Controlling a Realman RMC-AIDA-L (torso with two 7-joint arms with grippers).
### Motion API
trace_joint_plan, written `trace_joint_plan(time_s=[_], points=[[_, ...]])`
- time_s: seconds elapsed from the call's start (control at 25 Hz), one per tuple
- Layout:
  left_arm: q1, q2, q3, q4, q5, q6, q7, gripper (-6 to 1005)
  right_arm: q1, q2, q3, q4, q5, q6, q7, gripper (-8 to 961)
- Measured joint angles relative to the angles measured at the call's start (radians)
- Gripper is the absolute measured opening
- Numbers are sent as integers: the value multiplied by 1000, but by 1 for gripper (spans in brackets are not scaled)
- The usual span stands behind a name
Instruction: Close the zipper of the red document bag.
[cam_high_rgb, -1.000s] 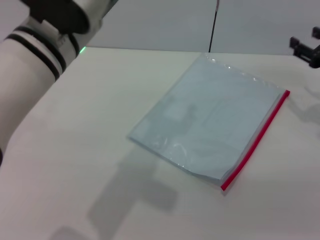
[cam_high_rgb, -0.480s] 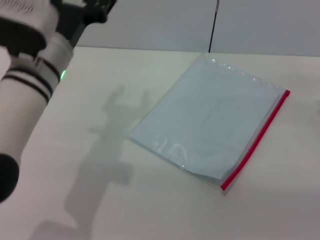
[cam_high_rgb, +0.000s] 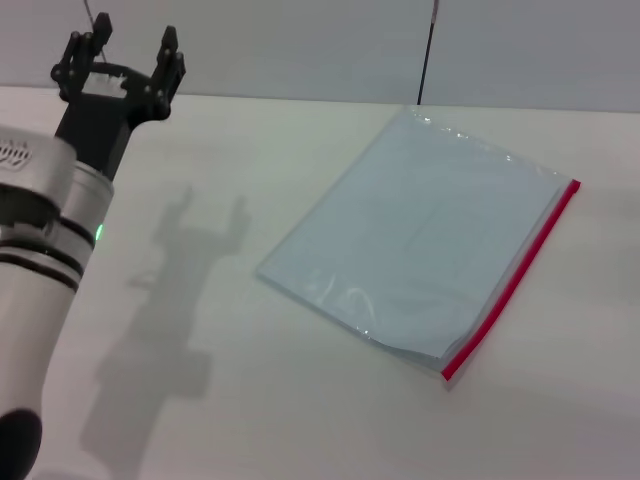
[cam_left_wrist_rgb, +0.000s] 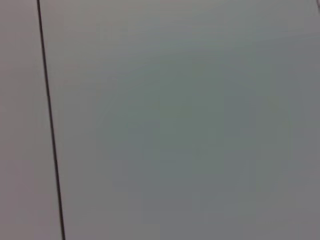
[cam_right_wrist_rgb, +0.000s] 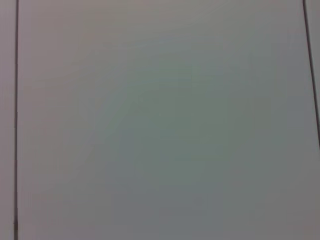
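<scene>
the document bag (cam_high_rgb: 425, 235) lies flat on the table (cam_high_rgb: 300, 420), whether its red zipper (cam_high_rgb: 512, 280) is shut can't be told, and the left hand (cam_high_rgb: 118, 68) hovers well apart, fingers spread and empty.

Bright, even light falls on the pale worktop (cam_high_rgb: 300, 420) in the head view. The left tool (cam_high_rgb: 118, 68) and its arm throw a soft grey shadow toward five o'clock, so the light comes from about eleven. Small glints of glare sit on the clear bag (cam_high_rgb: 420, 240). Both wrist views show only flat, dim grey wall, soft in focus.
</scene>
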Motion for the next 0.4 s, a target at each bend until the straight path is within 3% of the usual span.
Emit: trace_joint_plan(time_s=[0.4], points=[[-22,2,18,74,3,57,-80,712,9,0,0,21,-5,-2,-2,649]])
